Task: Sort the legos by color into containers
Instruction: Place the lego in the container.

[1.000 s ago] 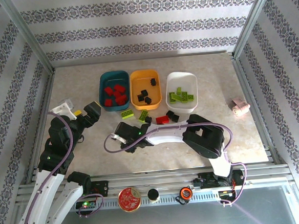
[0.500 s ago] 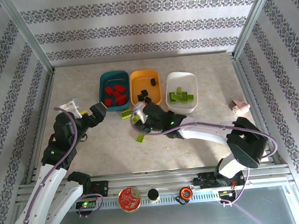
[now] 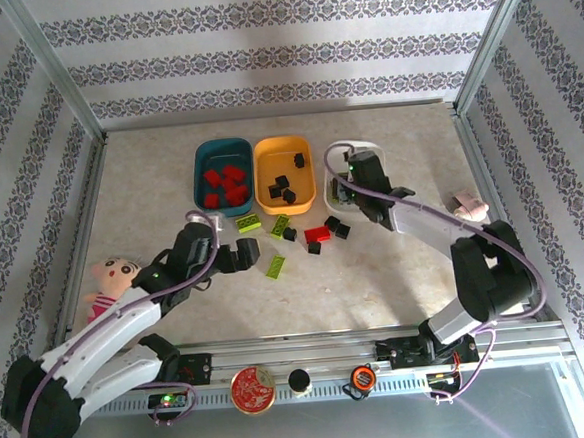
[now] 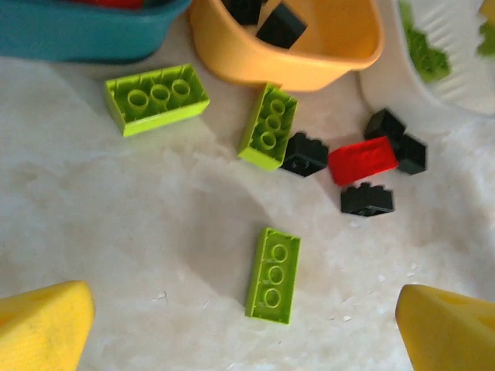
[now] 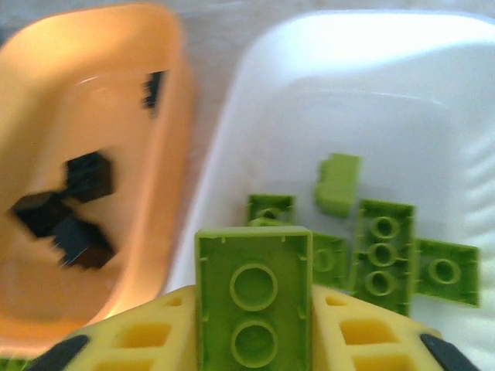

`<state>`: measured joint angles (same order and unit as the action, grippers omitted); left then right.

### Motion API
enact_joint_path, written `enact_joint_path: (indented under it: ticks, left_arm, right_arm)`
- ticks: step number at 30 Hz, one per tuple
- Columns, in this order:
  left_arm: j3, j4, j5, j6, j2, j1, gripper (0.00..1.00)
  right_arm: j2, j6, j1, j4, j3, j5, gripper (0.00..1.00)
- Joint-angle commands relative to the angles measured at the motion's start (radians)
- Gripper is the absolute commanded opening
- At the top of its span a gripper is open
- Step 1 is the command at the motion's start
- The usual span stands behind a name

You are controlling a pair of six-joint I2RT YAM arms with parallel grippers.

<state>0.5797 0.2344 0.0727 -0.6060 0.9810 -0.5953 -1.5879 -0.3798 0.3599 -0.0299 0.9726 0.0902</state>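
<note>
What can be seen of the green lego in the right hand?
The lime green lego is an oblong brick of glossy plastic. Its hollow underside faces the wrist camera: a thin rim and two round tubes. The yellow fingers of the right hand press on its two long sides. It hangs over the white tray, near the side next to the orange tray, above other green bricks.
</note>
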Motion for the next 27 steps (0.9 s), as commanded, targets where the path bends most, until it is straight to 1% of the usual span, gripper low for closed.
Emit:
enact_joint_path:
  ticks: [1, 3, 4, 6, 9, 13, 17, 22, 27]
  left_arm:
    - [-0.006, -0.092, -0.021, 0.043, 0.05, -0.033, 1.0]
    - [0.001, -0.107, -0.013, 0.059, 0.089, -0.05, 1.0]
    - [0.005, -0.11, -0.011, 0.069, 0.105, -0.057, 1.0]
    - [0.016, -0.116, -0.011, 0.092, 0.144, -0.077, 1.0]
    - [0.037, -0.11, -0.025, 0.125, 0.21, -0.124, 1.0]
    - [0.075, -0.096, -0.064, 0.171, 0.335, -0.196, 0.99]
    - [0.138, -0.073, -0.11, 0.199, 0.469, -0.239, 0.91]
    - [0.206, -0.089, -0.174, 0.236, 0.602, -0.244, 0.79]
    - [0.259, -0.098, -0.179, 0.254, 0.69, -0.244, 0.66]
  right_arm:
    - [-0.08, -0.047, -0.034, -0.093, 0.088, 0.034, 0.47]
    - [-0.101, -0.043, -0.044, -0.105, 0.109, 0.026, 0.62]
    - [-0.099, -0.041, -0.043, -0.102, 0.11, 0.026, 0.66]
    - [-0.075, -0.044, -0.041, -0.093, 0.1, 0.015, 0.7]
    - [-0.022, -0.05, -0.014, -0.079, 0.061, 0.003, 0.72]
    - [0.033, -0.061, 0.037, -0.05, -0.014, 0.004, 0.73]
    - [0.07, -0.072, 0.078, -0.032, -0.081, 0.01, 0.74]
    - [0.112, -0.085, 0.089, -0.01, -0.137, 0.004, 0.74]
    - [0.151, -0.083, 0.09, -0.009, -0.16, 0.0, 0.75]
